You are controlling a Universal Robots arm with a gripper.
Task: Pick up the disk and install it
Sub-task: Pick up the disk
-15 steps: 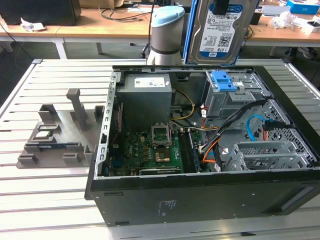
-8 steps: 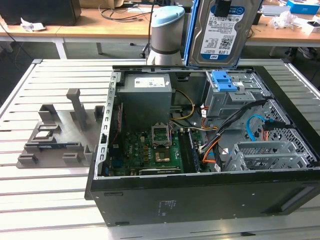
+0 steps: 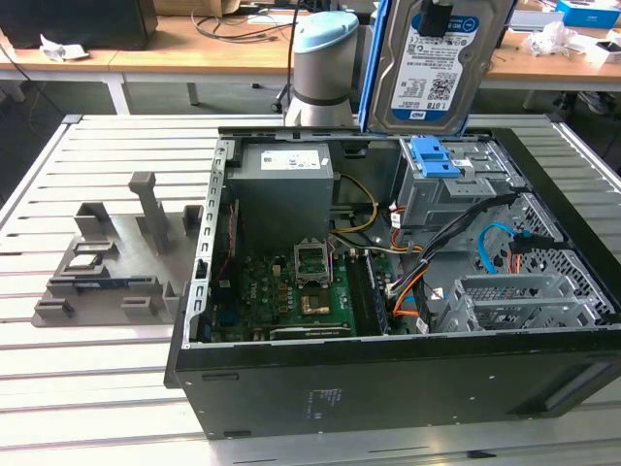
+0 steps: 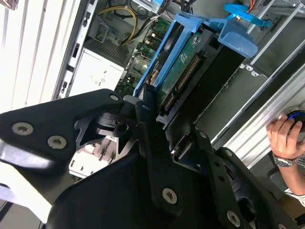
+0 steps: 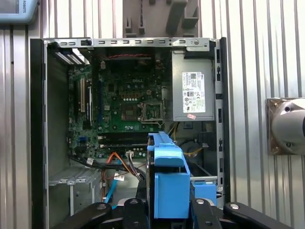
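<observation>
Above open computer case [image 3: 388, 379], tool [image 4: 164, 121] clamped on upright disk [image 3: 441, 73]; blue bracket [image 3: 434, 155], cables [image 3: 406, 291] beneath.

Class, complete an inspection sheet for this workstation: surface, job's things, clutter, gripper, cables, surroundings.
Surface: slatted metal table, carrying an open computer case.
Job's things: the disk, framed in blue rails, held upright above the case.
Clutter: grey fixture on the table, at the exterior view's left of the case.
Gripper: gripper shut on the disk's end.
Cables: orange, blue and black cables loose inside the case.
Surroundings: desks behind the table; a person's hand with a wristwatch nearby.
</observation>
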